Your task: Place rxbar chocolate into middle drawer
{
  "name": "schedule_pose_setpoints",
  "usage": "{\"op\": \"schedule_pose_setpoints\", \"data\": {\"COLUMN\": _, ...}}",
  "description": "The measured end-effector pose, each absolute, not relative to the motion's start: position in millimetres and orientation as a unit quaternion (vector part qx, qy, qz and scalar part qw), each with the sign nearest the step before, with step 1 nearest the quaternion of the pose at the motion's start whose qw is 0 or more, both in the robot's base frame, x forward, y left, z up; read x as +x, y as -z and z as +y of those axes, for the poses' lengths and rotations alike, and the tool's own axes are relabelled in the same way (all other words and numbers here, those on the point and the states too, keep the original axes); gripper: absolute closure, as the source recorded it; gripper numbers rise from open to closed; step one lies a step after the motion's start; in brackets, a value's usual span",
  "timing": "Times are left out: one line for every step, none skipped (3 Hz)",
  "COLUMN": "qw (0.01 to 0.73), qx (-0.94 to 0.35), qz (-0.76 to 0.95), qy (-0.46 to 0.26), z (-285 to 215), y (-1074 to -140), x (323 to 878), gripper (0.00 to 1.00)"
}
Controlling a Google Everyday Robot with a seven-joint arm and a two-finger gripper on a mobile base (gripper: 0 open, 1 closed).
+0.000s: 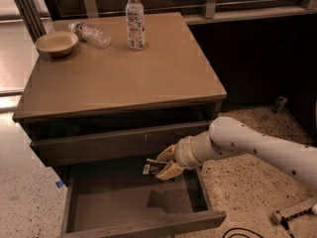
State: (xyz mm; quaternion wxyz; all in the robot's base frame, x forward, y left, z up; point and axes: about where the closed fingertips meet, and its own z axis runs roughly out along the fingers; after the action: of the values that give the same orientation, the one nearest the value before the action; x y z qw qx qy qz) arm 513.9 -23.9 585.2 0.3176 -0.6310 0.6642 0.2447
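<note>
The tool (166,163) hangs over the back right part of the open drawer (148,226), just below the front of the upper drawer (99,145). Its two pale fingers are closed onto one snack bar (151,165), pinching it from above and below, so the bar is held in the air above the open drawer's bare floor. The bar's long axis runs roughly level, side to side along the open drawer's width. Its free end, with a white patch, points left, away from the white arm (247,145), which reaches in from the open drawer's right. Two drawers show. Above the open drawer, the tabletop (124,73) carries two clear bottles, one upright (134,19) and one lying on its side (91,33), and one bowl (56,42).
</note>
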Motion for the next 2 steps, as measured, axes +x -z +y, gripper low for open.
{"op": "schedule_pose_setpoints", "data": {"qw": 0.298, "qx": -0.628, "qz": 0.663, "qy": -0.277, "z": -4.7, "y": -518.1, "x": 513.0, "gripper": 1.00}}
{"op": "schedule_pose_setpoints", "data": {"qw": 0.292, "qx": -0.633, "qz": 0.661, "qy": -0.277, "z": -1.4, "y": -504.6, "x": 507.6, "gripper": 1.00}}
